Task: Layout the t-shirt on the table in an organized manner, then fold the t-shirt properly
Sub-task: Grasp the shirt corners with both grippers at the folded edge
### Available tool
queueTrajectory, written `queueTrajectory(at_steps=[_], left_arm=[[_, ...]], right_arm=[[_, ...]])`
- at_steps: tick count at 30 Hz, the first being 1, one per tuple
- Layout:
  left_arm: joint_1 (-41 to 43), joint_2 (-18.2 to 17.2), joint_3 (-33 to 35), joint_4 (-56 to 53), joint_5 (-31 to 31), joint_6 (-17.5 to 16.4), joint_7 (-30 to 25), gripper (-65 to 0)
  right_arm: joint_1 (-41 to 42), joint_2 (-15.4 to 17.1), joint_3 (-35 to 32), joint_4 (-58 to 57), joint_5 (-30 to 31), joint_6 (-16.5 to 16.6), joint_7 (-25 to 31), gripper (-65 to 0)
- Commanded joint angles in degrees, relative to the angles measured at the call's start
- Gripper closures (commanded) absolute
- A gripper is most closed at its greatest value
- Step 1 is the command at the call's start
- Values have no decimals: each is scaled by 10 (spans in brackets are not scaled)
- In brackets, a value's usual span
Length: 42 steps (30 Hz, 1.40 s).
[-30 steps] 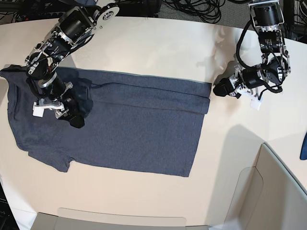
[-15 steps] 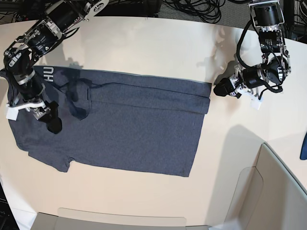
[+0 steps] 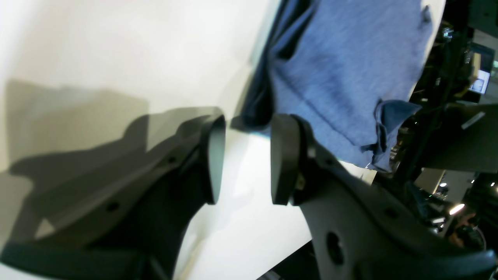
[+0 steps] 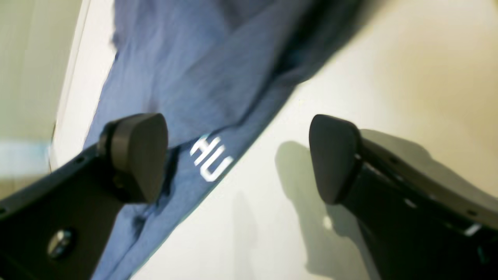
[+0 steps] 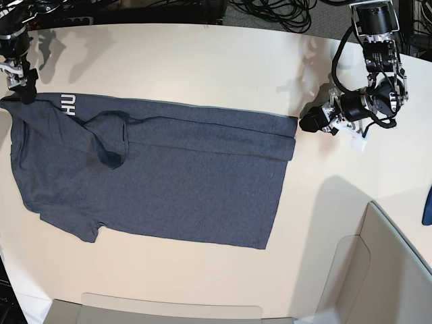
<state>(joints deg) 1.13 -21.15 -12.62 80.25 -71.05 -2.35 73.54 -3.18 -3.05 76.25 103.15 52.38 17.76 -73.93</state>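
Observation:
The dark navy-grey t-shirt point(image 5: 175, 175) lies spread on the off-white table point(image 5: 202, 61). A long fold runs along its upper edge, and a sleeve is flapped over near the left. Pale "HU" lettering point(image 5: 68, 103) shows at its upper left corner. My right gripper point(image 5: 25, 94) hovers there, wide open and empty. In the right wrist view this gripper point(image 4: 237, 132) straddles the shirt's edge point(image 4: 186, 70) by the lettering point(image 4: 210, 157). My left gripper point(image 5: 305, 125) hovers at the shirt's upper right corner. In the left wrist view it point(image 3: 249, 120) is open, with bare table between the pads and the shirt point(image 3: 342, 70) just beyond.
Grey-beige box walls point(image 5: 378, 270) stand at the bottom right, and another box edge point(image 5: 169, 314) runs along the front. A small blue cloth scrap point(image 5: 428, 206) peeks in at the right edge. Cables point(image 5: 270, 10) lie behind the table.
My right arm left the middle-left of the shirt and swung up to its far upper left corner, opening wider. The lettered edge now shows. The left arm has not moved.

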Motion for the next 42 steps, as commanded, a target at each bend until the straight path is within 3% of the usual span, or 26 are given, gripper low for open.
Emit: queueTrajectory(at_steps=[1,4,11,20,30,32,37,42], left_arm=[[-9,-9,4,9,-12,-2,2,-181],[-9,-9,19,9,-12,-2,2,-181],[-9,-8,30,9,-12,-2,-2,-181],[-8,-8,28,9,-12,-2,0,-181],[1,-8,26,10,-14,-2,2,-181],[3,-8,26,12,-15,-2,2,-181],[17,-9,24,13,-17,-2,2,-185],[17,-7,8,11,-30,-2,2,-224]], right_arm=[[4,7,14,2,14,2,6,-558],[19,10,46,-48,14,0,6,-558],[74,64,54,-173,11,-36,10,-558],[123,100,52,-229,-41,-37,31,-558],[147,126,23,-288,-50,-35,36,-554],[150,126,23,-289,-50,-35,36,-504],[151,123,23,-289,-50,-34,35,-242],[150,123,23,-289,-47,-34,35,-148]])
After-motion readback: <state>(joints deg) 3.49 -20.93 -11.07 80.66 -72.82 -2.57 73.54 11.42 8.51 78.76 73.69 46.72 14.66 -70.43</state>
